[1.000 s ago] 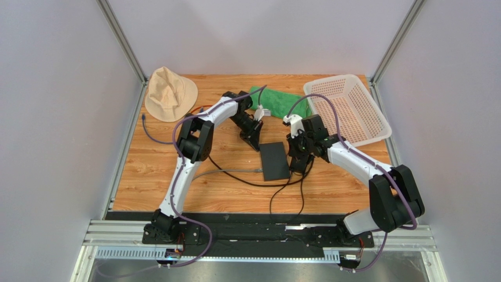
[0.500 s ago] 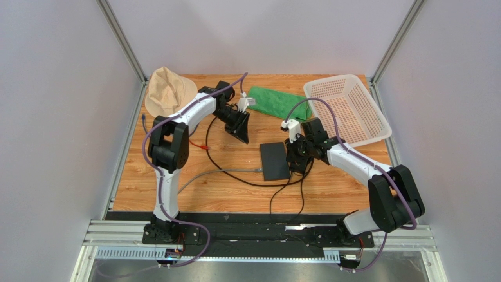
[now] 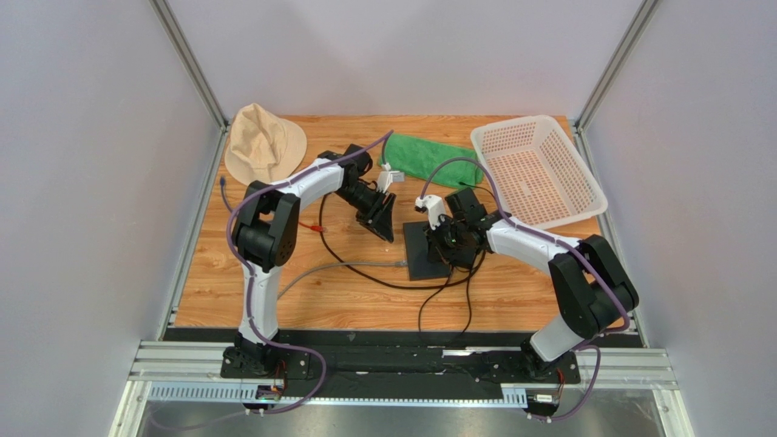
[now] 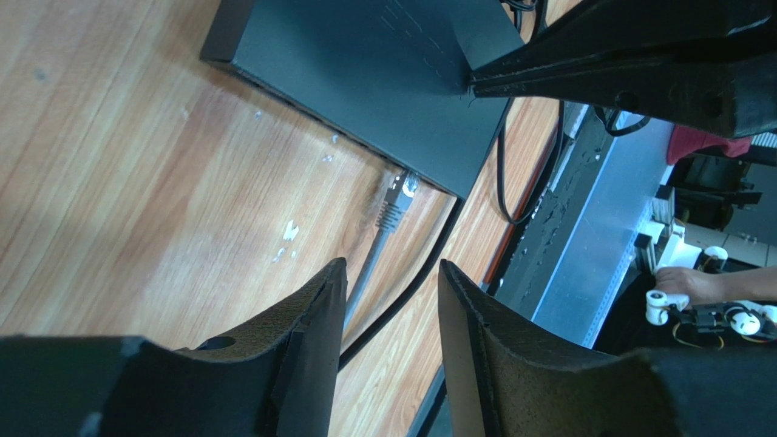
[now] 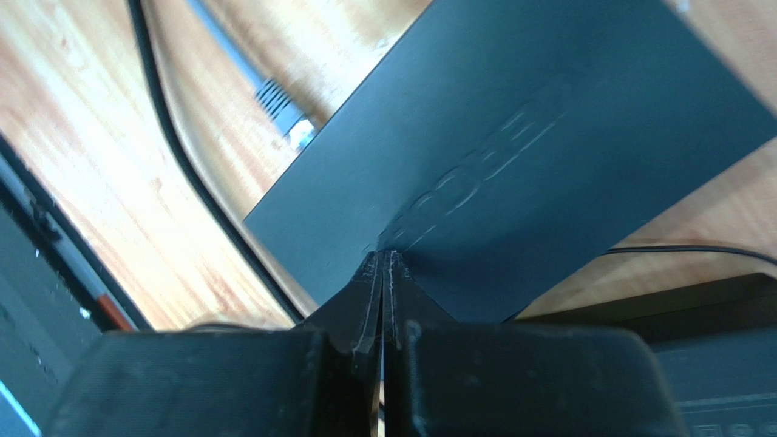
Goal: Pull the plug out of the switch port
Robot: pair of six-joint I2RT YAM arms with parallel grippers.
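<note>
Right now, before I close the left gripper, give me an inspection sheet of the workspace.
Surface: wooden table, a few pale specks on it.
Job's things: black switch lies flat; grey plug looks still seated in its port.
Clutter: beige hat, green cloth, white basket, all toward the far edge.
Grippers: left gripper open, empty, plug ahead of its fingers; right gripper shut, tips on the switch top.
Cables: grey cable runs left from the plug; black cables loop near the switch.
Surroundings: grey walls, metal rail at the near edge.
</note>
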